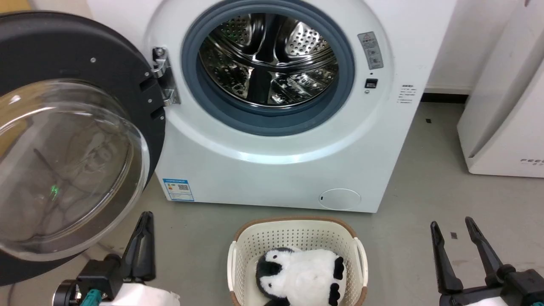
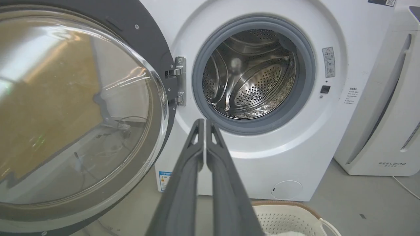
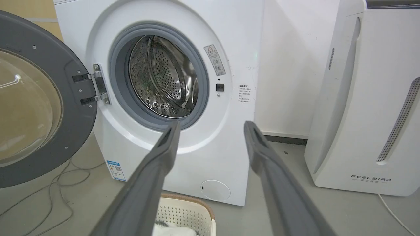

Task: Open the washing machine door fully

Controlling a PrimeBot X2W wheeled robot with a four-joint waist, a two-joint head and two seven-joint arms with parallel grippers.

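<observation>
While the big round black glass door [image 1: 72,140] stands open left of the pressed-together left tool [image 2: 204,122], the wide-apart right tool [image 1: 451,222] is farther.

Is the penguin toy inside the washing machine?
No, the penguin toy lies in the white basket on the floor in front of the washing machine, whose drum looks empty.
</observation>
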